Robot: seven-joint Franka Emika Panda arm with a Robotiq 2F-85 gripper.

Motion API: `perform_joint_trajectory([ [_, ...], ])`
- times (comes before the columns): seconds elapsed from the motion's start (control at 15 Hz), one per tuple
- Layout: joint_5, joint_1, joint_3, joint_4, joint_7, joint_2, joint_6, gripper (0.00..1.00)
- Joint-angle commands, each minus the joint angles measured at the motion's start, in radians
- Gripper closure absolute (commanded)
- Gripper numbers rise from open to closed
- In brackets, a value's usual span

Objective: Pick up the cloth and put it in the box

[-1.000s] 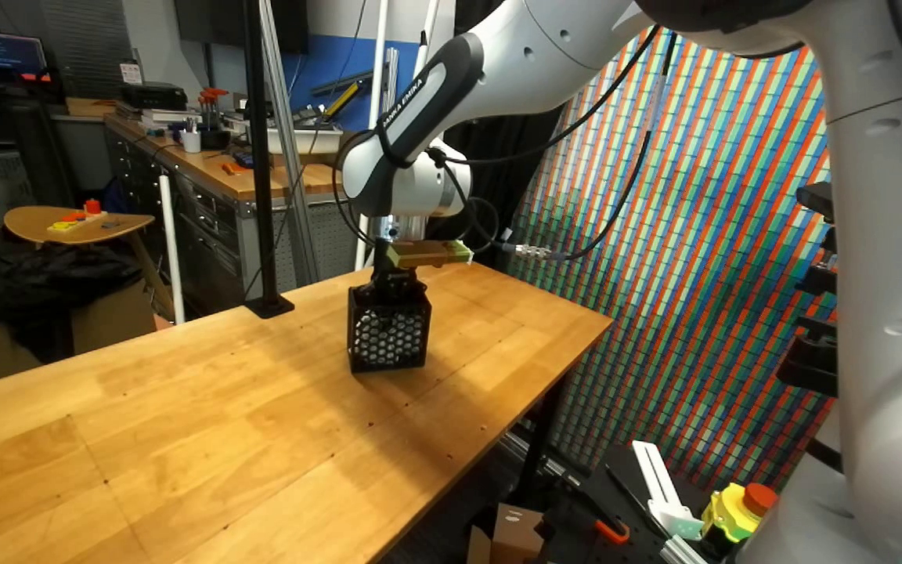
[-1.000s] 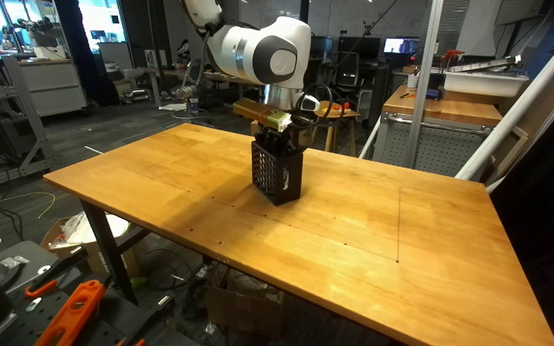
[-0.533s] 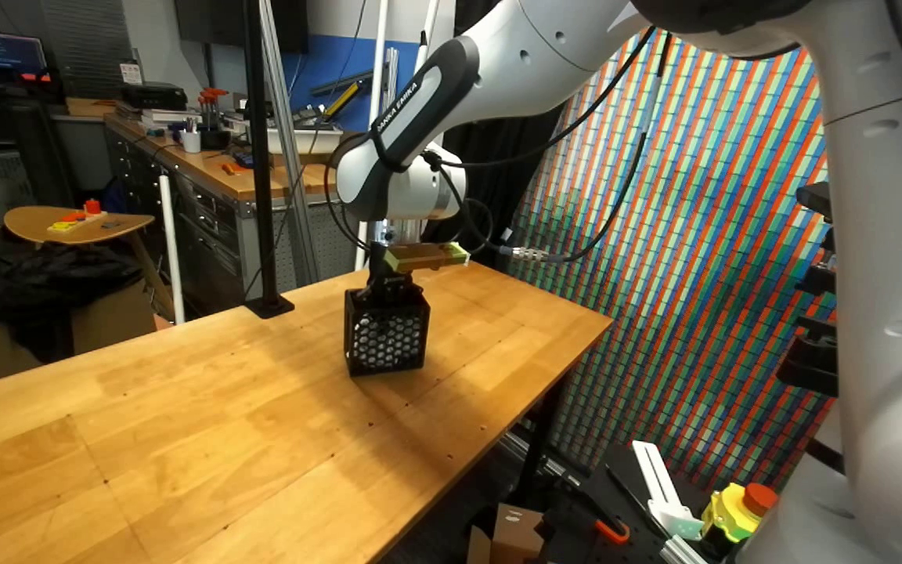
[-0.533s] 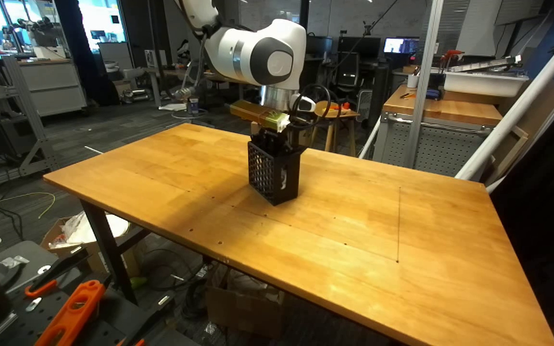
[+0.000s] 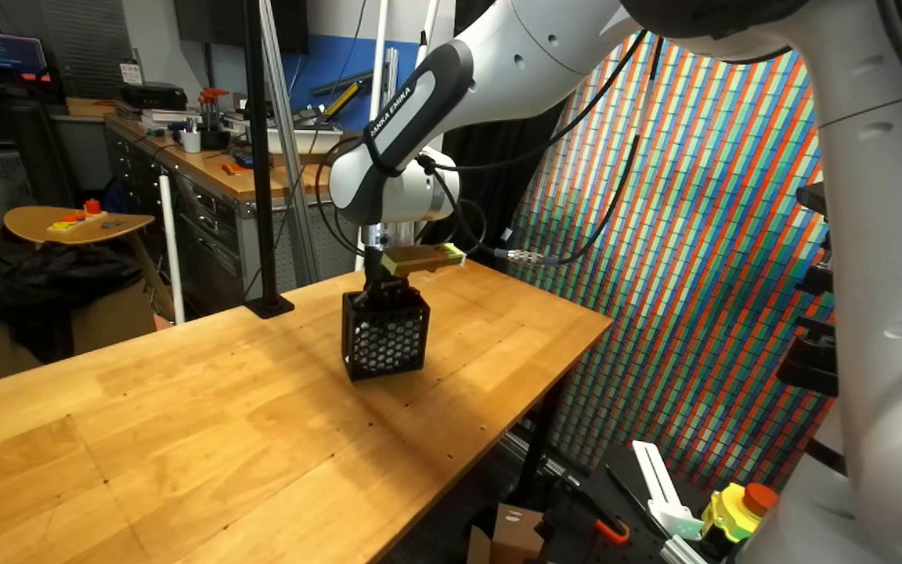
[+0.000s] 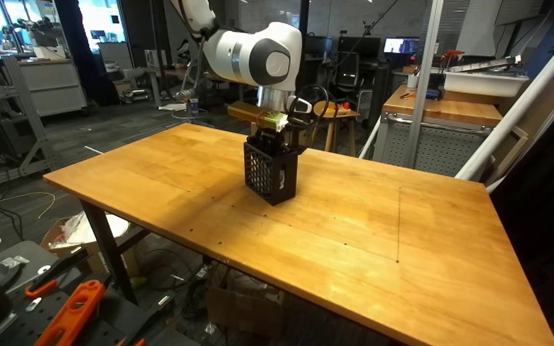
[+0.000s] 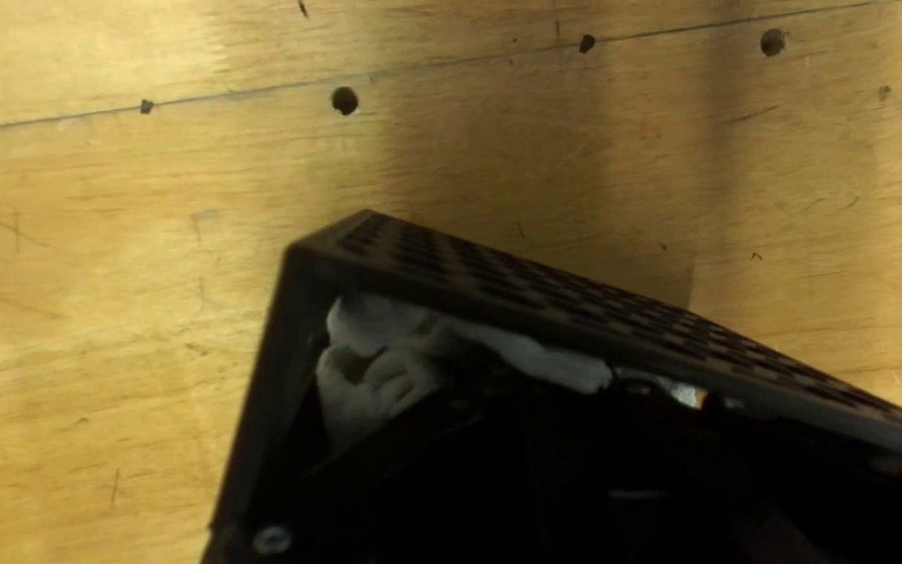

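Note:
The black box (image 5: 349, 337) stands on the table in both exterior views, its mesh side showing pale cloth through the holes. In an exterior view a white bit of the cloth (image 6: 282, 179) shows through a slot in its wall (image 6: 290, 187). The wrist view looks down past the box rim (image 7: 263, 392); inside, the white cloth (image 7: 377, 384) lies bunched in a corner and along the mesh wall. My gripper (image 6: 268, 144) reaches down into the box. It is slightly open, its fingertips hidden in the dark; whether they pinch the cloth does not show.
The wooden table (image 5: 185, 423) carries the box near its middle. A black post (image 5: 269, 305) rises at the table's edge. Beyond it stands a workbench (image 6: 450, 108) with a white bin (image 6: 486, 84).
The arm and gripper have moved slightly left in both exterior views. The box has shifted a little the same way and turned slightly, with the gripper still inside it.

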Motion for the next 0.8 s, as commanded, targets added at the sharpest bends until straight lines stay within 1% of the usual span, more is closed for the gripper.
perform_joint_trajectory([
  [0.0,-0.008,0.010,0.005,0.011,-0.002,0.077,-0.023,0.89],
  [0.27,0.000,0.009,0.008,0.010,-0.001,0.081,-0.023,0.89],
  [0.53,-0.024,0.013,-0.009,0.001,0.014,0.038,-0.016,0.89],
  [0.73,-0.050,0.019,-0.020,-0.007,0.025,0.003,-0.032,0.89],
])
